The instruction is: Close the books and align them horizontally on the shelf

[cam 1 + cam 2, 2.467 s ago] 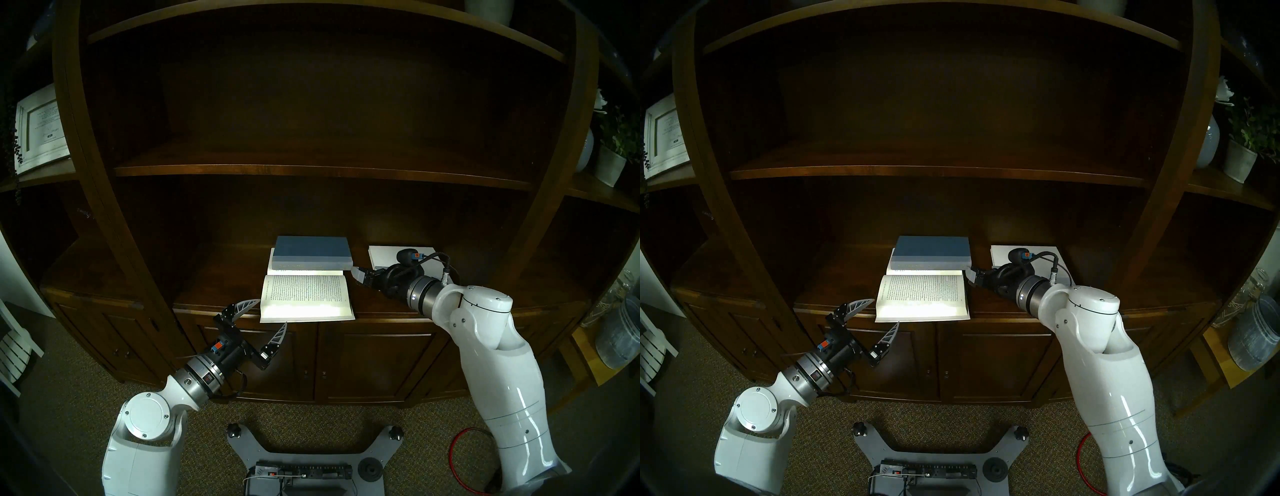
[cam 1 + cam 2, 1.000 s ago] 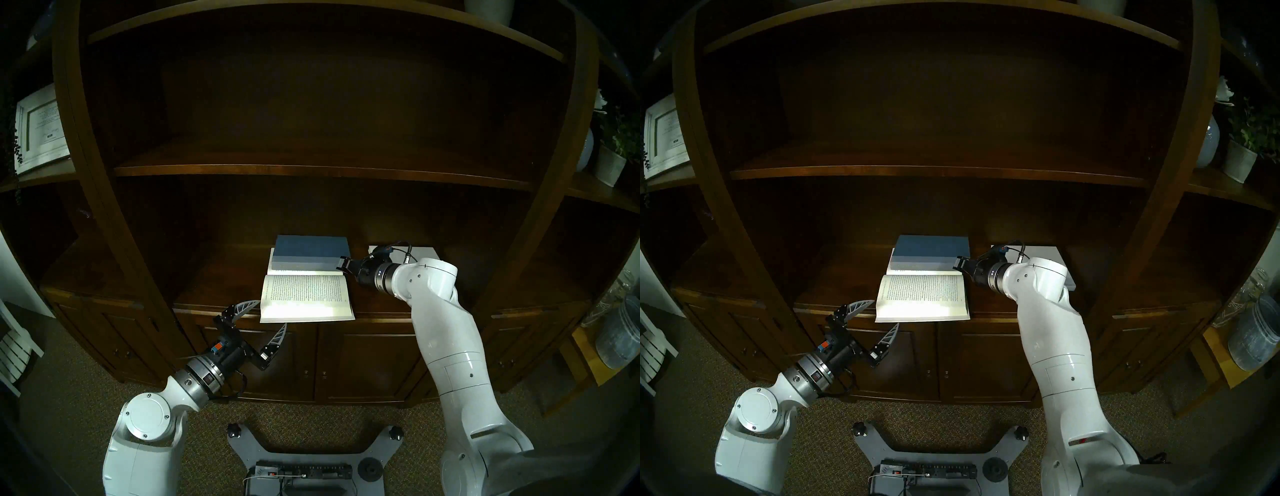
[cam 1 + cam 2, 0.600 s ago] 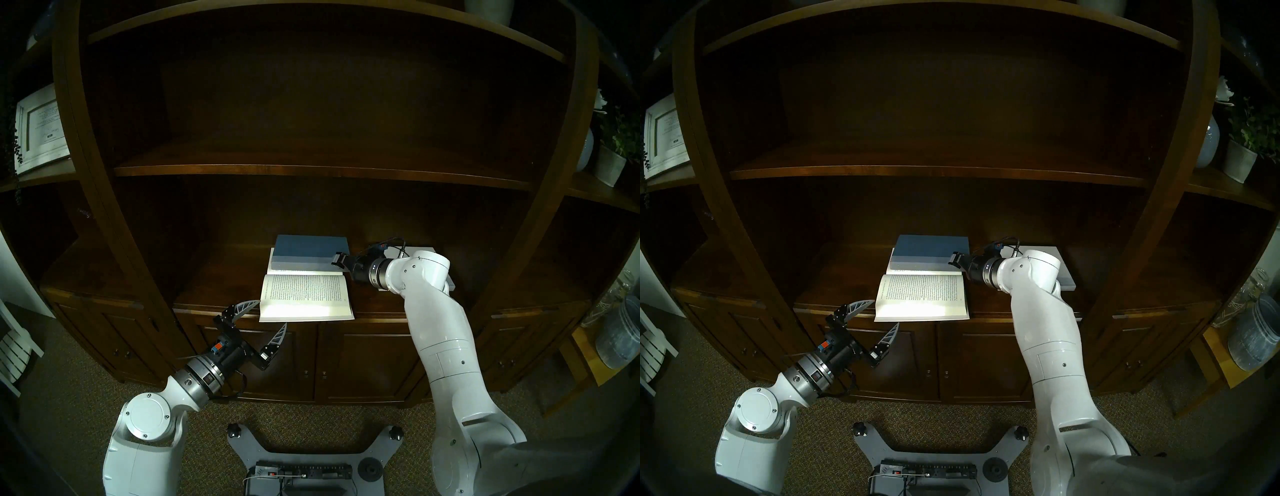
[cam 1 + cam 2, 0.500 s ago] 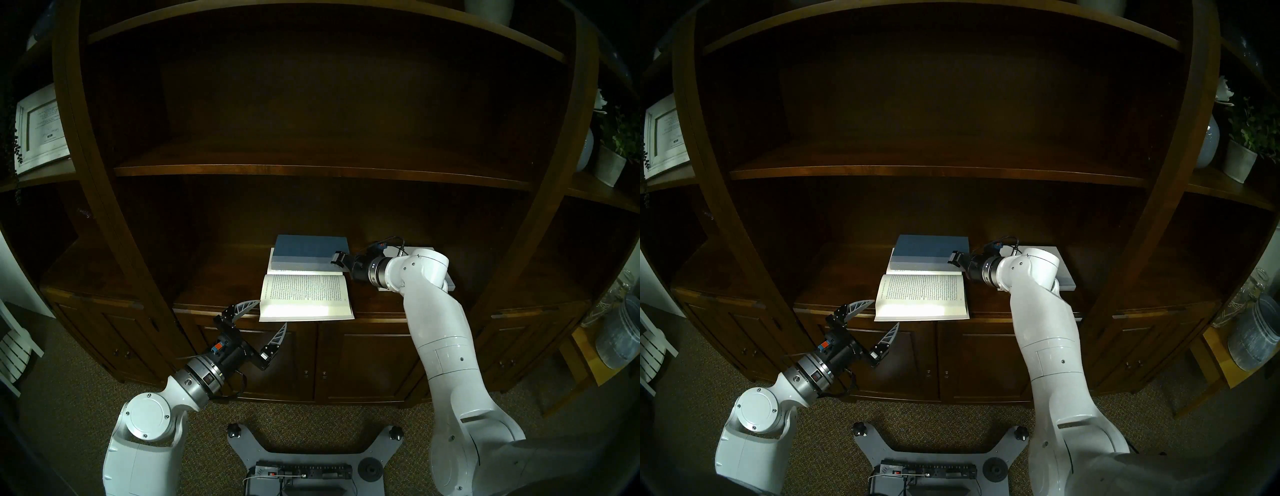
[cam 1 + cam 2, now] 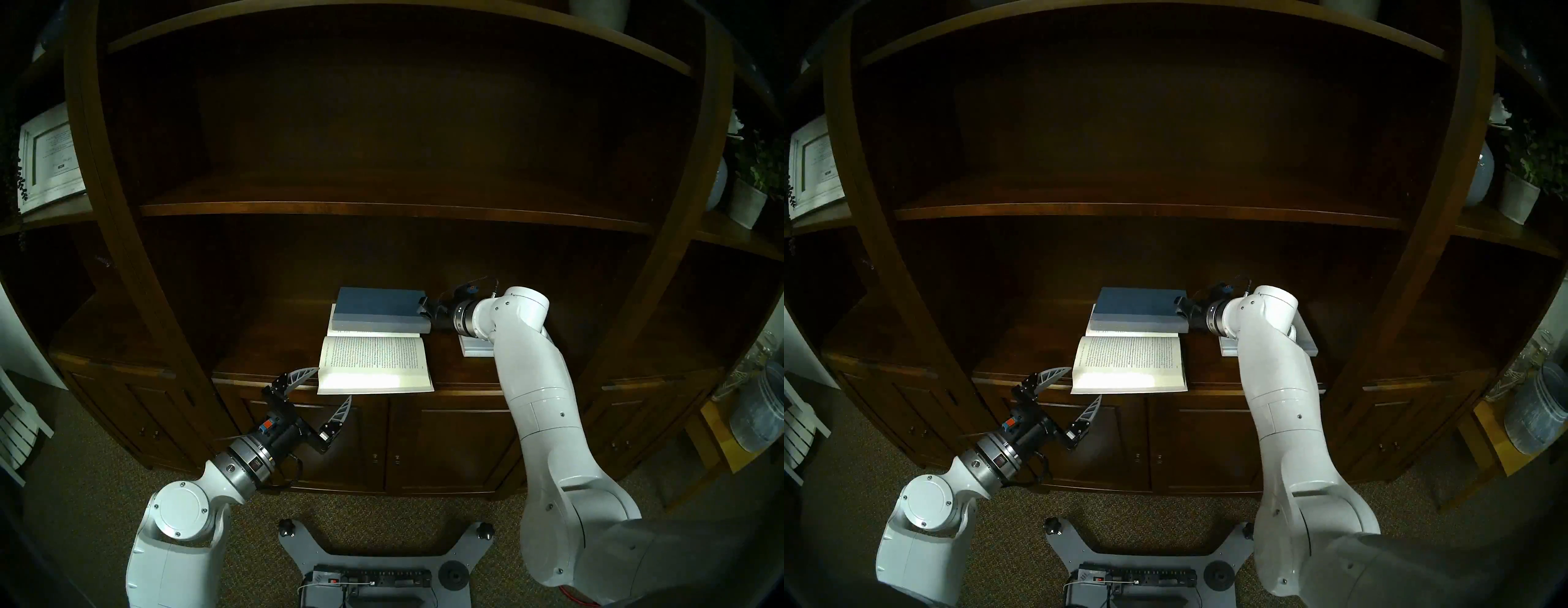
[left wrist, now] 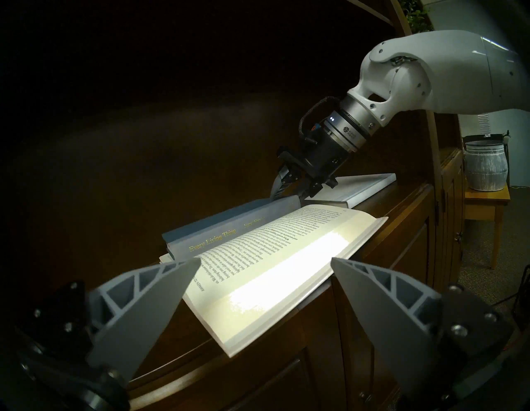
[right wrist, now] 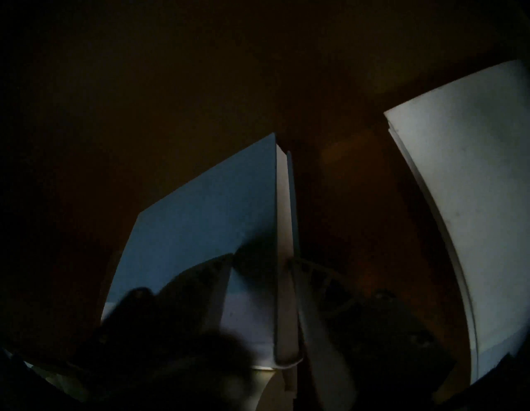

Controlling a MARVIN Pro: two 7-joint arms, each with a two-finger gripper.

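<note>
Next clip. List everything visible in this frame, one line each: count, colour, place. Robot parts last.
blue book: one, blue with grey-blue band, closed, back of ledge, overlapping open book's far edge
open book: one, white pages, front of ledge
white book: one, closed, right, partly hidden
shelf: one, dark brown
framed picture: one, white, far left
potted plant: one, far right
left gripper: open, near open book's left corner
right gripper: at blue book's right end, fingers straddling it

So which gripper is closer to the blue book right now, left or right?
Right. The right gripper has its fingers around the blue book at its right end. The left gripper is open beside the open book's front left corner, well short of the blue one.
</note>
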